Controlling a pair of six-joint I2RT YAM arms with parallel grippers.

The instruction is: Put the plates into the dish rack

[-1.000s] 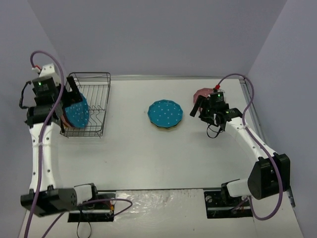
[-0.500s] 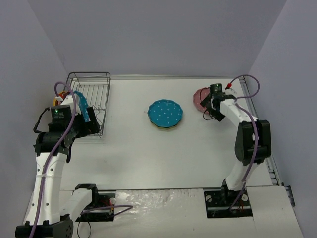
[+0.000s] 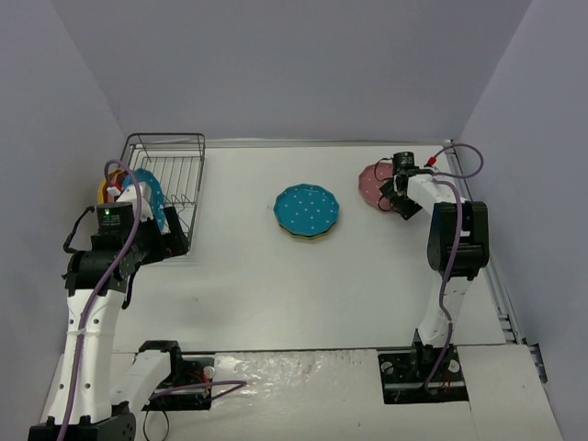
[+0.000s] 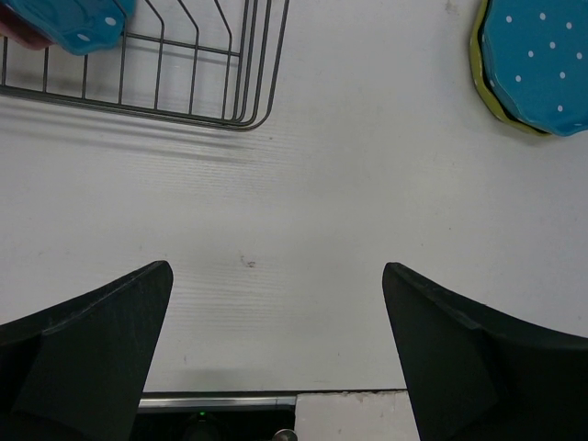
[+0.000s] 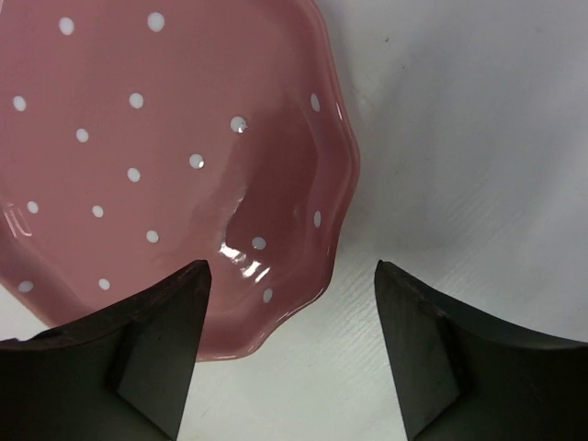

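Right gripper [image 5: 288, 294] straddles the rim of the pink plate [image 5: 138, 165]
Jaws apart, one finger over the plate, one over bare table [image 5: 459, 138]; it lies flat at far right, well apart from the dish rack [image 3: 170, 188]. Seat the rim deep between the jaws before lifting. Left gripper [image 4: 276, 312] gapes empty near the rack.

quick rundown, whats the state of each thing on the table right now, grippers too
dish rack, partly loaded
teal plate in the rack, standing on edge
centre stack, teal plate lying flat on an olive-yellow one, untouched
pink plate, flat on the table, not lifted
left gripper, open, empty, over bare table
right gripper, open, straddling the pink plate's rim
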